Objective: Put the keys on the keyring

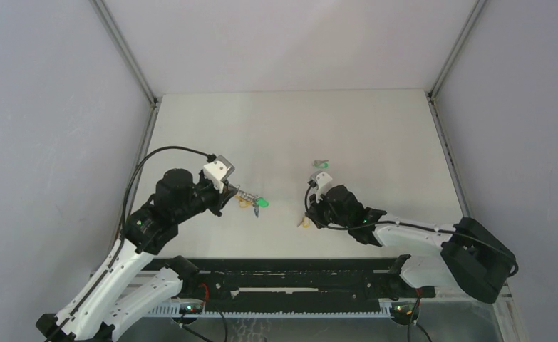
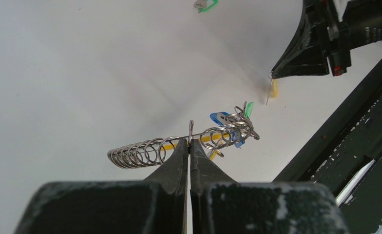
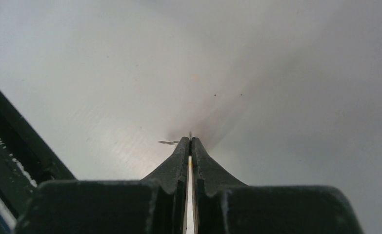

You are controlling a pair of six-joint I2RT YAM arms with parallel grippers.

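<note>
Table: the white table (image 1: 375,128) carried the whole scene, and the work sat over its near half.
Arms: two. The left arm (image 1: 119,278) reached in from the near left and the right arm (image 1: 418,239) from the near right, their tips facing each other and apart.
Left gripper: the left gripper (image 2: 190,141) had its fingers (image 2: 179,158) pressed together with no gap, and they pinched the wire of the keyring.
Right gripper: the right gripper (image 3: 190,140) was likewise closed tight, nipping the yellow-headed key at its tips. Its own camera showed only a sliver of yellow between the fingers and a thin bit of metal at the tip.
Keyring: one keyring (image 2: 145,152), left of the table's centre. A long silvery coil of loops stood out to one side of the left fingertips and a tighter bunch of loops to the other. The yellow band ran just behind the tips. It did not touch the table.
Keys: four keys were counted.
- The blue-headed key (image 2: 219,118) was in the tight bunch of loops.
- The green-headed key (image 2: 248,109) was in the same bunch.
- The yellow-headed key (image 2: 274,88) hung from the right fingertips, well apart from the ring.
- The loose green-headed key (image 1: 321,165) lay on the table, farther back than both grippers.
</note>
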